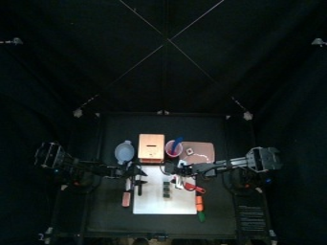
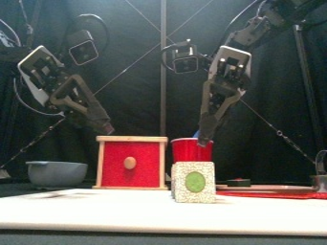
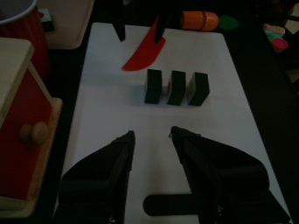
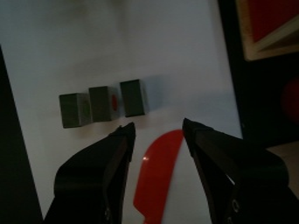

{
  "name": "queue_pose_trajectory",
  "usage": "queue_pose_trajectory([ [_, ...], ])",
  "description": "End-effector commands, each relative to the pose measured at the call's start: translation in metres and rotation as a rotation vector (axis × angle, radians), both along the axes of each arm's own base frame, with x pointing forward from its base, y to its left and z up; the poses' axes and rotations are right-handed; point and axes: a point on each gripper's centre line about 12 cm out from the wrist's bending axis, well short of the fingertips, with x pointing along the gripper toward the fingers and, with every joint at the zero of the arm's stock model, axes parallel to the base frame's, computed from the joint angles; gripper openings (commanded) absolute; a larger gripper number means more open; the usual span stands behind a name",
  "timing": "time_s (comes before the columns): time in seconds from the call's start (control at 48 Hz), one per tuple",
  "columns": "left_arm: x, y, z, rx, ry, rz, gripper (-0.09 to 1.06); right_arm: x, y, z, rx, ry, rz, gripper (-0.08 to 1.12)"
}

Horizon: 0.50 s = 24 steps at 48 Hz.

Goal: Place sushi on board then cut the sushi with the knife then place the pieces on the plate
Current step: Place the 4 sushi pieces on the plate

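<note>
Two black, jointed robot arms, the left arm (image 1: 79, 169) and right arm (image 1: 243, 163), each with a white cross-plate (image 2: 38, 63). The left gripper (image 3: 152, 134) and right gripper (image 4: 158, 125) are dark grey.

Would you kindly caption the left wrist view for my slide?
Open left claw above board; three sushi pieces, red knife beyond.

Dim, dark booth; light from above bright on the white board (image 3: 111, 105), curtains nearly black.

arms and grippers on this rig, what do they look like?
Two black jointed arms. Left gripper and right gripper each have two black tapered jaws, grey from outside in the front view, under a silver cross-plate. No markings visible on them.
</note>
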Motion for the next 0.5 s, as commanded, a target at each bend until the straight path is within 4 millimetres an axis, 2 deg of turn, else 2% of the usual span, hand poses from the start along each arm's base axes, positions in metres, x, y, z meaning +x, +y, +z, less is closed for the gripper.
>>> queue_pose_trajectory([
  [0.021, 0.004, 0.001, 0.006, -0.001, -0.023, 0.006, 0.78, 0.015, 0.008, 0.013, 0.003, -0.049, 0.018, 0.83],
  [0.5, 0.003, 0.001, 0.005, 0.002, -0.018, 0.003, 0.78, 0.032, 0.014, -0.004, 0.014, -0.015, 0.024, 0.84],
])
